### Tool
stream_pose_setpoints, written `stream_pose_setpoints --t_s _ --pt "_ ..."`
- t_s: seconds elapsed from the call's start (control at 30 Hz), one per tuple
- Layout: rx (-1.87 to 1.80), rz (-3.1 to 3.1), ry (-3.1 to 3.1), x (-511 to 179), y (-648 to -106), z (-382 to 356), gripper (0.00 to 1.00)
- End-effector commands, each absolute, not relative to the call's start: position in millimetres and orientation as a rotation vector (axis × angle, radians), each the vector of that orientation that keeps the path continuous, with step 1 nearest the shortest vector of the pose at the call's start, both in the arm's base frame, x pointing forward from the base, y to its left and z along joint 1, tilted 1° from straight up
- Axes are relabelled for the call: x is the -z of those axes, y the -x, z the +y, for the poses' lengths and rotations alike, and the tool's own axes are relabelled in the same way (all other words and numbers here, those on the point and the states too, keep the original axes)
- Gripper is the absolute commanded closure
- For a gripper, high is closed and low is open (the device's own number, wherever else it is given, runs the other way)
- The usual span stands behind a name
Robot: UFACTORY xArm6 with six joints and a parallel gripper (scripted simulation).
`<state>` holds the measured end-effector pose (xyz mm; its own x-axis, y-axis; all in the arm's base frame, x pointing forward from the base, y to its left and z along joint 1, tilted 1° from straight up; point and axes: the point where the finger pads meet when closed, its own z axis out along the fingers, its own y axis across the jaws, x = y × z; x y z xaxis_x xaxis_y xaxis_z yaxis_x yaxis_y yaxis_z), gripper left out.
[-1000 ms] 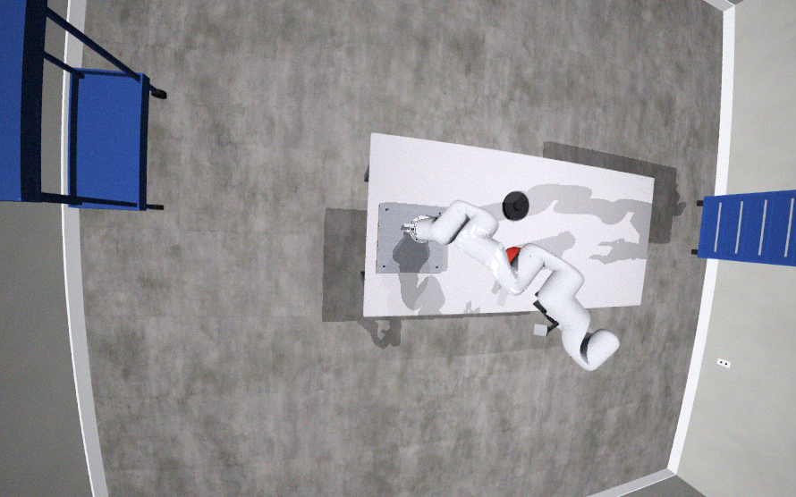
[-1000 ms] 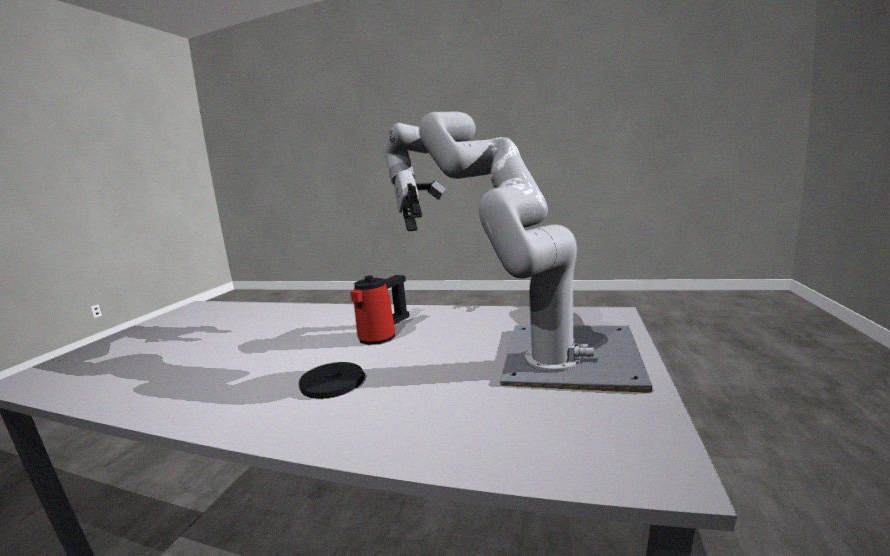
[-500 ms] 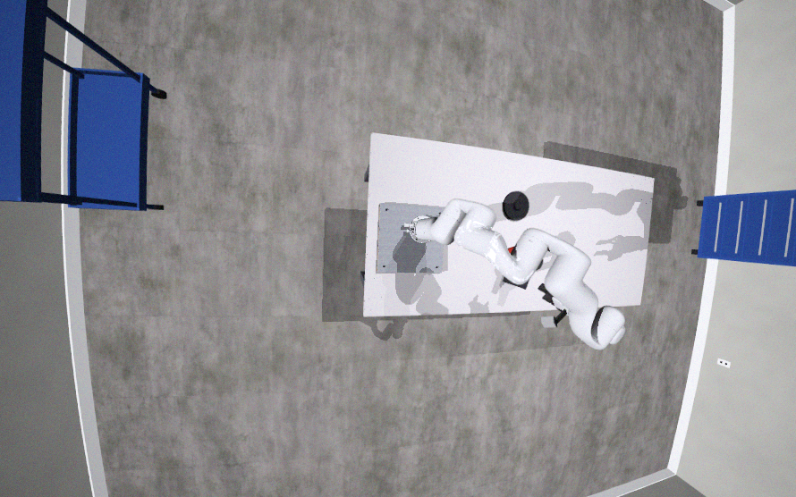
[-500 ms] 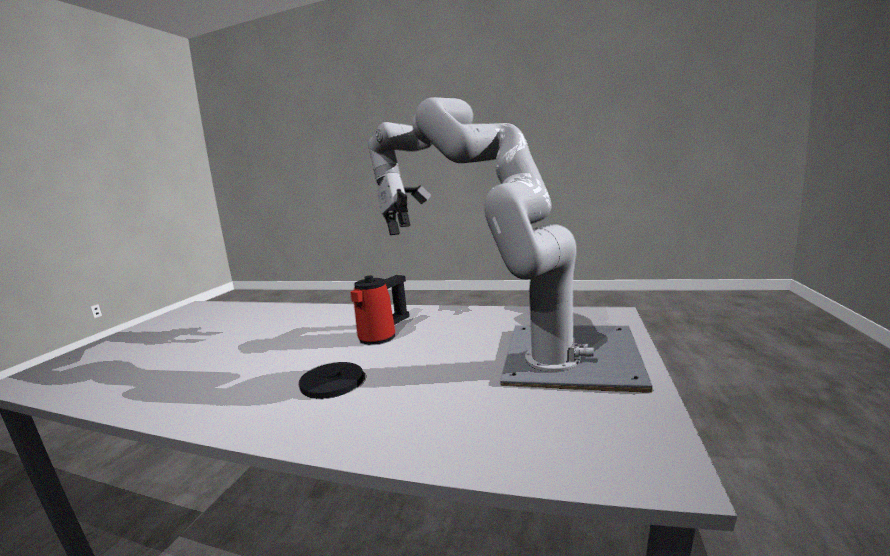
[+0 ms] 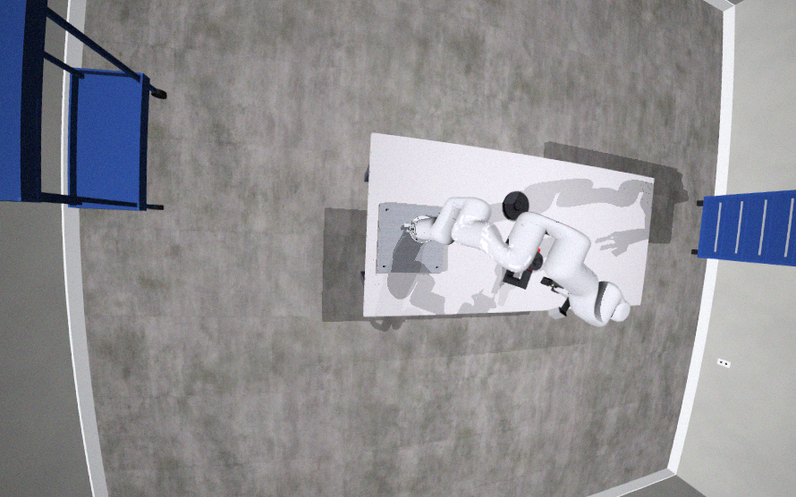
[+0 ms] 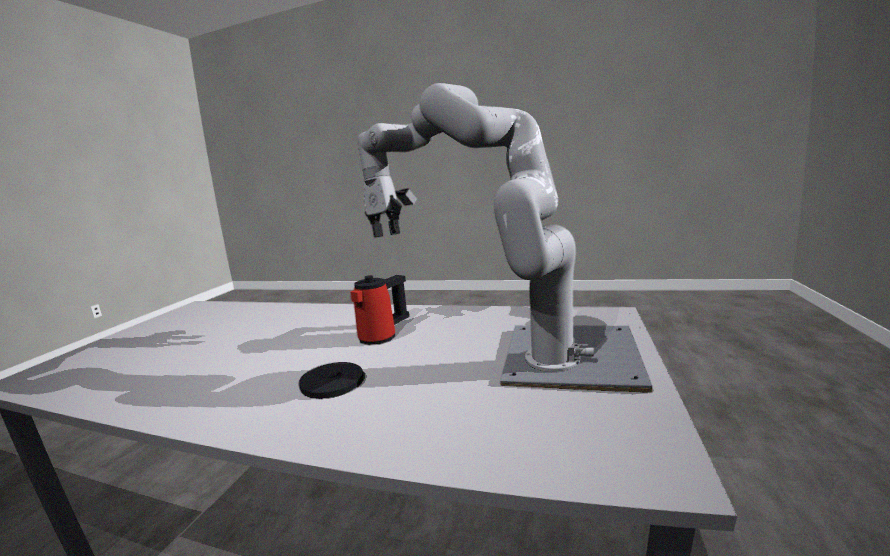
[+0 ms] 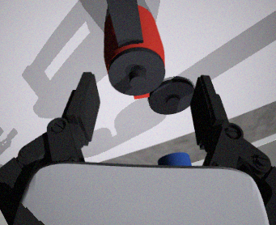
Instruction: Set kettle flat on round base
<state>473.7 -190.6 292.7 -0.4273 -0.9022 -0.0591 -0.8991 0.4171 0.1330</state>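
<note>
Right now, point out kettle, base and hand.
kettle (image 6: 373, 314), exterior view, red body.
base (image 6: 331, 379), exterior view, disk top.
hand (image 6: 384, 226), exterior view, midway between its open fingertips.

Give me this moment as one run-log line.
phase: approach | gripper: open, empty, high above kettle | kettle: upright on table, untouched | base: flat on table, apart from kettle | placed: no

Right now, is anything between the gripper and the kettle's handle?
Nothing: in the exterior view the open gripper hangs above the kettle, only air down to its black handle. The base lies apart, nearer the camera.
</note>
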Motion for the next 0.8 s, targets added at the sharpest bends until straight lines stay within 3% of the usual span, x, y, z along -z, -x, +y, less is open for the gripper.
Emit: stream_pose_setpoints --t_s 0.0,0.77 --pt "0.105 -2.594 -1.781 -294 -481 -182 0.19" --pt "0.005 -2.537 -1.890 -293 -487 -171 0.19"
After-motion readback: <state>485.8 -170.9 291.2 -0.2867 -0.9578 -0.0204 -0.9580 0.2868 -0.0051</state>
